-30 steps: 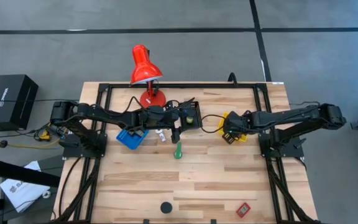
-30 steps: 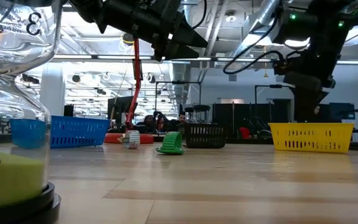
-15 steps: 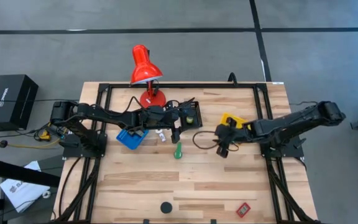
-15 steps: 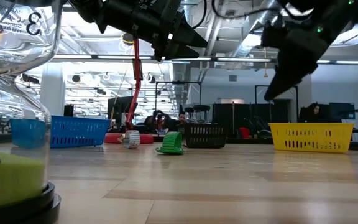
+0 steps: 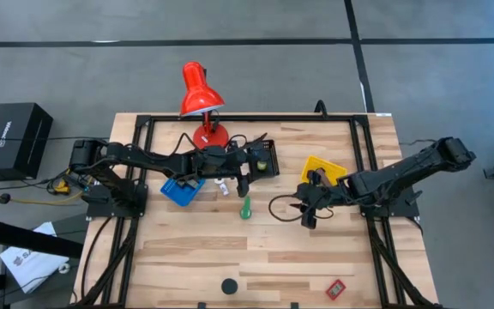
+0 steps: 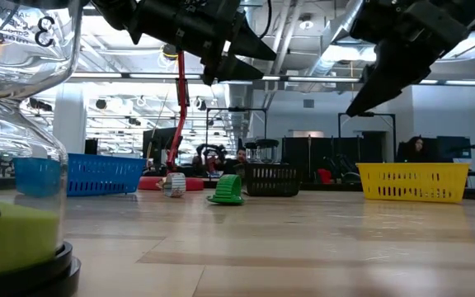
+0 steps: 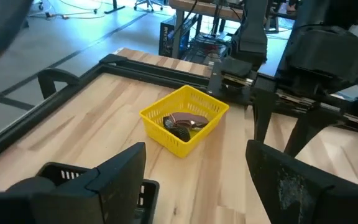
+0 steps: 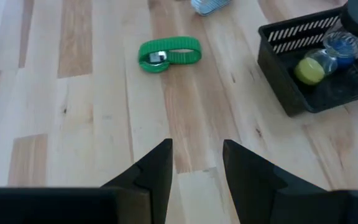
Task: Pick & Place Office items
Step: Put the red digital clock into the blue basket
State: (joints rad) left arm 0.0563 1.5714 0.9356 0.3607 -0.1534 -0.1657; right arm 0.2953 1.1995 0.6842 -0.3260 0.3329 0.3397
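Right end effector (image 8: 196, 163) empty above bare wood, green band (image 8: 169, 54) ahead.

From overhead I see the table (image 5: 187, 249), pale wood planks, standing on a grey floor (image 5: 436, 94) crossed by dark lines. A black case (image 5: 17, 137) sits on the floor off the table's left edge, with white papers (image 5: 31, 257) lying nearer its front left corner. Looking level across the table, I get a large room: white ceiling beams and bright strip lights (image 6: 114, 79) overhead, pale walls, dark racks and desks (image 6: 320, 157) at the far side. A person (image 6: 416, 148) sits far back beyond the table's right end.
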